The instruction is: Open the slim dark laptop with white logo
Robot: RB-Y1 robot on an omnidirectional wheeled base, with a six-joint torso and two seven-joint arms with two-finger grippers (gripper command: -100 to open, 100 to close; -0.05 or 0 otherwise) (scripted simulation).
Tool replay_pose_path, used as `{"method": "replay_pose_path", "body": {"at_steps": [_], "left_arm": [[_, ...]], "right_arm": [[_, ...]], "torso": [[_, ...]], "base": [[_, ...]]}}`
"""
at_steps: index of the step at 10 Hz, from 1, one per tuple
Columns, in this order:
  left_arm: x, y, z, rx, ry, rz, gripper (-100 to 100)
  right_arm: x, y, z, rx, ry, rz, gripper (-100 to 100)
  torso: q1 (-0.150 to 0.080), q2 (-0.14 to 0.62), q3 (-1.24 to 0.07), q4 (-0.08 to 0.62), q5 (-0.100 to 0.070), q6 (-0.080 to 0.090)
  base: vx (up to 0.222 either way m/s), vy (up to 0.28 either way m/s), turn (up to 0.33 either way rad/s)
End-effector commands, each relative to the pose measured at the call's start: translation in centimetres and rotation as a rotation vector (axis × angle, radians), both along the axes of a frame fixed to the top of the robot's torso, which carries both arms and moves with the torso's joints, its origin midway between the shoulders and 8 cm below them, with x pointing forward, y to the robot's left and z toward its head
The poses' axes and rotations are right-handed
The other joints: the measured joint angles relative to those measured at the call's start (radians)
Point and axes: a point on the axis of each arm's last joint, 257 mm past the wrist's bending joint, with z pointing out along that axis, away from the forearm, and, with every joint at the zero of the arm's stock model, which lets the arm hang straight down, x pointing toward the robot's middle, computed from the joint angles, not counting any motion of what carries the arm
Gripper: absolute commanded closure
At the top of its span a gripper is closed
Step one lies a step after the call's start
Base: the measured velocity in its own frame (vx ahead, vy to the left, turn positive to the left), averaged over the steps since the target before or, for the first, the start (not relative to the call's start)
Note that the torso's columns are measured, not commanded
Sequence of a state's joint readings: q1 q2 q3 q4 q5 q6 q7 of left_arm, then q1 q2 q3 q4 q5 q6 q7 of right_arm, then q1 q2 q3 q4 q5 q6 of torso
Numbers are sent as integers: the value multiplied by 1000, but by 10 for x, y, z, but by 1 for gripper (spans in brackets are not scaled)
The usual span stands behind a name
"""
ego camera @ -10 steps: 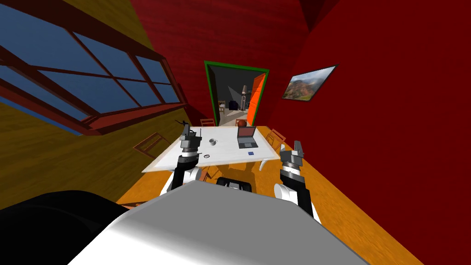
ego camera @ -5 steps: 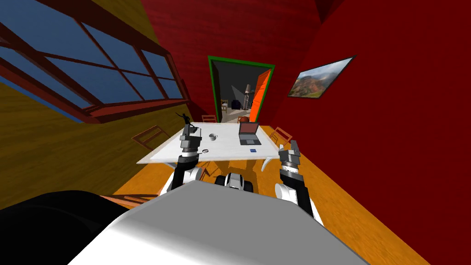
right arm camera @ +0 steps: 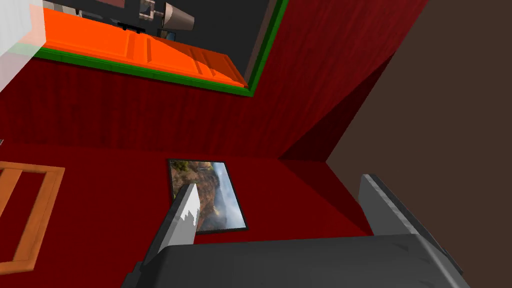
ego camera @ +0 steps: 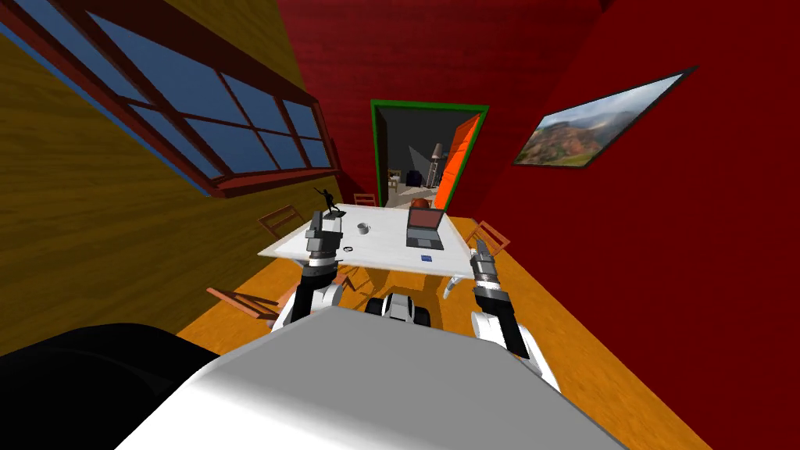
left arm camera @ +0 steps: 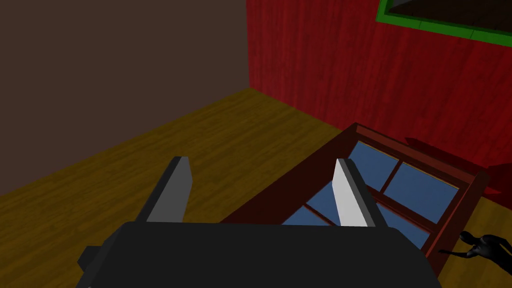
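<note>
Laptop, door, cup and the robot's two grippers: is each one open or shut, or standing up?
Laptop: open, screen standing up, on the table.
Door: open, swung to one side of the doorway.
Cup: upright on the table.
Left gripper: open, holding nothing.
Right gripper: open, holding nothing.

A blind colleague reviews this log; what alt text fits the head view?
A dark laptop stands open on a white table, its screen facing the robot. The left gripper and right gripper, both open, are raised at the table's near side; a green-framed doorway lies beyond.
</note>
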State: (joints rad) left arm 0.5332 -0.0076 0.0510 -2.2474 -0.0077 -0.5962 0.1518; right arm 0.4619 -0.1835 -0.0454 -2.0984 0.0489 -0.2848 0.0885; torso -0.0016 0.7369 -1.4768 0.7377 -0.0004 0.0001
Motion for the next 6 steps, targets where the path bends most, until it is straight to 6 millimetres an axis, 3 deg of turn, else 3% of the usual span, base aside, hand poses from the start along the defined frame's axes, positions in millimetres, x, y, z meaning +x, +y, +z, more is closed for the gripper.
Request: {"method": "replay_pose_path", "body": {"at_steps": [1, 3, 4, 6], "left_arm": [[0, 0, 0, 0, 0, 0, 0], [0, 0, 0, 0, 0, 0, 0], [0, 0, 0, 0, 0, 0, 0], [0, 0, 0, 0, 0, 0, 0]], "right_arm": [[12, -9, -24, -135, 66, -28, -100], [24, -22, -48, -294, 142, -61, -100], [24, -23, -53, -316, 152, -67, -100], [34, -46, -85, -497, 245, -111, -100]], "torso": [[6, 1, 1, 0, 1, 1], [1, 3, 2, 1, 1, 1], [-3, 1, 1, 1, -1, -1], [3, -1, 0, 0, 1, -1]], "base": [[-14, -139, 284], [-40, -233, 444], [-4, -203, 233], [-23, -205, 398]]}}
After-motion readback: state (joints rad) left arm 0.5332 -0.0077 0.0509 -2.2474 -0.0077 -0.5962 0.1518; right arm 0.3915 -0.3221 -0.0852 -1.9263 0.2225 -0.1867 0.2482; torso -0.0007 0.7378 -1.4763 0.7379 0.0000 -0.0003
